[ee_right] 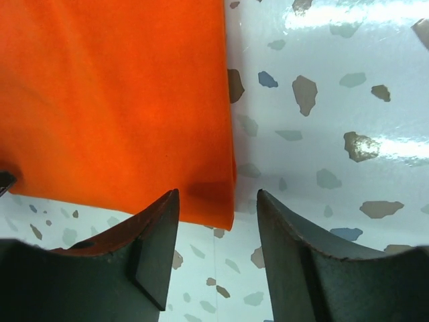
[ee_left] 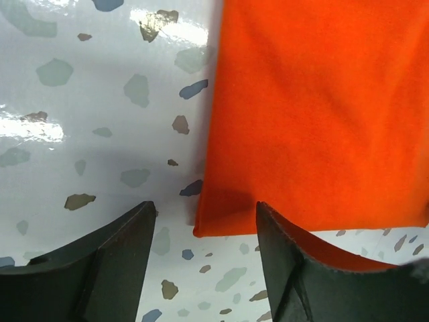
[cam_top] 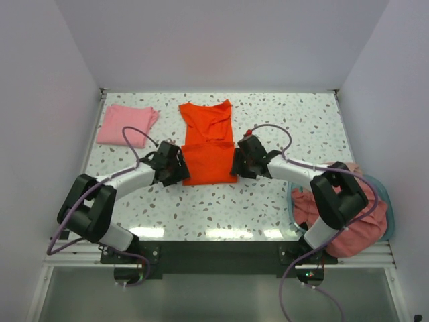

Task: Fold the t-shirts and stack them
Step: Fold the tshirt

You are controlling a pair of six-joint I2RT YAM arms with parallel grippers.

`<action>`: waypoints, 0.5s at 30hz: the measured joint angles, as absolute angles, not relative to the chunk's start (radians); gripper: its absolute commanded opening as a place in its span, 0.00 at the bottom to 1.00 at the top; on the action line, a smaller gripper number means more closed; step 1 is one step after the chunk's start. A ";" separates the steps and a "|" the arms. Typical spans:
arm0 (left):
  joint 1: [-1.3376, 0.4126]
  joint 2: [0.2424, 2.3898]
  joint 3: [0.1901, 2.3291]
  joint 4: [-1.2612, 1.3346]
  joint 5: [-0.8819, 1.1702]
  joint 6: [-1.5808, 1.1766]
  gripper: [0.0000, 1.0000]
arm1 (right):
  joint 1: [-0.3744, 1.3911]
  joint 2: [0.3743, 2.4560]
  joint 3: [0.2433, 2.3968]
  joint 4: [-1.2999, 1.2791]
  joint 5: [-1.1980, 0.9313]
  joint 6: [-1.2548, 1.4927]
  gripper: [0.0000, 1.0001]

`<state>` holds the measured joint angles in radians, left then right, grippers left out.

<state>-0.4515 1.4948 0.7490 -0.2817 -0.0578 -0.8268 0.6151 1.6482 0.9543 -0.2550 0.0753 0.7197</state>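
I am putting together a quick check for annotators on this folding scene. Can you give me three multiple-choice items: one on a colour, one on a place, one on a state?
1. What colour is the shirt spread between the two grippers?
A teal; B orange-red; C white.
2. Where does the folded pink shirt lie?
A near the table's far left corner; B draped over the right arm; C at the near right edge.
3. How do the left gripper and right gripper stand?
A shut flat on bare table; B holding the shirt high in the air; C jaws apart, each at a near corner of the shirt.

1 B: the top view shows it bright orange-red.
2 A: it sits far left, apart from the spread shirt.
3 C: each wrist view shows a corner between parted fingers, with the cloth lying flat.
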 measured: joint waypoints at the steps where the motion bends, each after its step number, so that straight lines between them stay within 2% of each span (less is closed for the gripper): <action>1: -0.451 1.498 0.749 -0.273 -0.054 -0.827 0.61 | 0.615 1.649 0.950 -0.249 0.067 0.727 0.52; 7: -0.451 1.501 0.720 -0.210 -0.022 -0.829 0.45 | 0.615 1.649 0.911 -0.230 0.032 0.769 0.49; 12: -0.451 1.492 0.691 -0.173 0.001 -0.839 0.38 | 0.615 1.649 0.873 -0.200 0.001 0.794 0.43; 15: -0.451 1.488 0.675 -0.158 0.012 -0.853 0.21 | 0.615 1.649 0.857 -0.170 -0.018 0.804 0.32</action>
